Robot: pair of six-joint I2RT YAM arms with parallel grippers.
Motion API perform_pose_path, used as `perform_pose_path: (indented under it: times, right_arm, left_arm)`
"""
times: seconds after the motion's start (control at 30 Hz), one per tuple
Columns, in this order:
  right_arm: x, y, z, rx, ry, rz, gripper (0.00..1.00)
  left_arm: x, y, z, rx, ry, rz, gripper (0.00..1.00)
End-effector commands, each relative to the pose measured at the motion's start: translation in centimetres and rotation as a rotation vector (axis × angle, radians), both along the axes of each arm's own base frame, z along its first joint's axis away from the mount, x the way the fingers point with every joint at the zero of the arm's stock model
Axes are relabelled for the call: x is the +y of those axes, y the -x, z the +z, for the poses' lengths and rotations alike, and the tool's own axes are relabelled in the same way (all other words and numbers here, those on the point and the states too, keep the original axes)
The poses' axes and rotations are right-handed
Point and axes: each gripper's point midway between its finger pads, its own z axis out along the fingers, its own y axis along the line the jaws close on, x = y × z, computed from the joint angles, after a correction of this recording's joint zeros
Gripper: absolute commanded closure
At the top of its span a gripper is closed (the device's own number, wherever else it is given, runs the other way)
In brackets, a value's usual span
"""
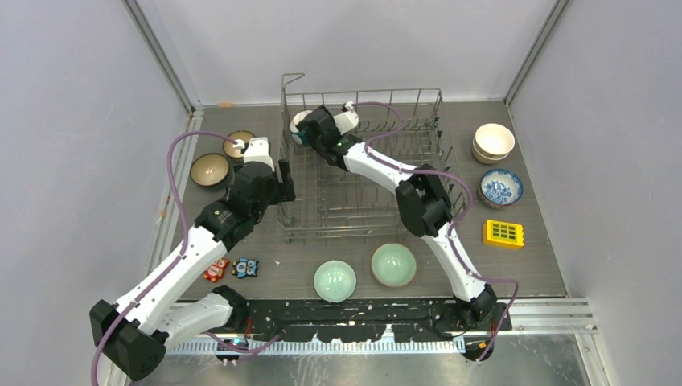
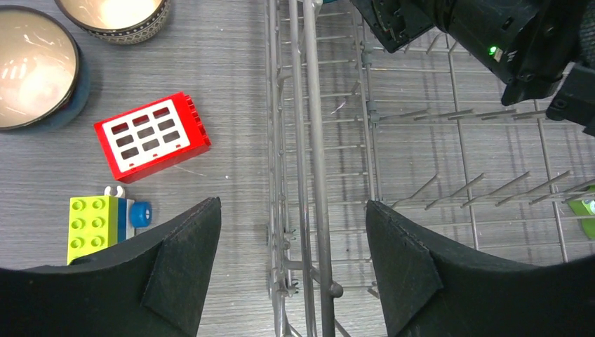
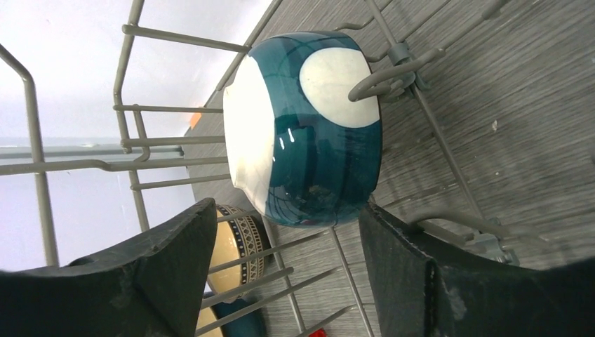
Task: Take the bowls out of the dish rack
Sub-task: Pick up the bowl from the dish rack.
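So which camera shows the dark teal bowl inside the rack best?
Right wrist view: the teal bowl is close and whole, on its side in the dish rack. The top view shows only a sliver beside the right gripper; the left wrist view shows nothing certain of it.

Grey table (image 1: 547, 265) bearing dish rack (image 1: 338, 205), scattered bowls (image 1: 334, 280), toy blocks (image 1: 503, 233).

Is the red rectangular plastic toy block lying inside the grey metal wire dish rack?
No, the red block lies on the table, outside the side wall of the rack.
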Motion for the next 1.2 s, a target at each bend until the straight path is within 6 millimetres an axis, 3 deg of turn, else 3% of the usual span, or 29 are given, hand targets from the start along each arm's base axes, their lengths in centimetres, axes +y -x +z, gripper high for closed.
perform_pose_path:
  times: [0.0,0.2,0.4,0.53,0.7,0.87,0.93,1.0,1.03,1.17]
  right_arm:
    - [-2.3,-2.3,-1.2,-0.052,0.058,-0.074,0.27]
    - [-1.4,-2.6,0.8,-0.135,0.012,-0.041,0.37]
    - [-1.4,-2.4,5.2,-0.250,0.010,-0.002,0.40]
    - [-1.6,-1.4,8.7,-0.300,0.074,0.120,0.26]
    - [-5.2,0.1,13.3,-0.307,0.174,0.243,0.14]
    - [-9.8,-1.3,15.9,-0.265,0.223,0.342,0.12]
    - [-9.6,-1.6,14.9,-0.212,0.222,0.430,0.12]
    - [-9.1,-1.8,14.9,-0.191,0.221,0.508,0.12]
    - [-8.9,-2.0,16.0,-0.212,0.225,0.533,0.12]
    - [-8.2,-2.0,15.3,-0.215,0.236,0.600,0.12]
  left_arm:
    - [-0.6,-0.6,1.3,-0.053,0.045,-0.005,0.24]
    - [-0.7,-0.6,1.1,-0.050,0.042,-0.009,0.27]
    - [-0.7,-0.7,1.1,-0.051,0.041,-0.011,0.28]
    - [-0.6,-0.7,1.6,-0.060,0.036,-0.010,0.28]
    - [-0.3,-0.8,3.0,-0.089,0.032,-0.007,0.28]
    - [-0.6,-1.8,4.6,-0.119,0.022,0.002,0.21]
    - [-0.8,-2.3,4.8,-0.118,0.018,0.003,0.18]
    - [-1.1,-2.9,4.6,-0.099,0.005,0.004,0.16]
    - [-1.2,-3.1,4.4,-0.088,-0.006,0.006,0.14]
    - [-1.0,-4.1,4.0,-0.058,-0.050,0.034,0.12]
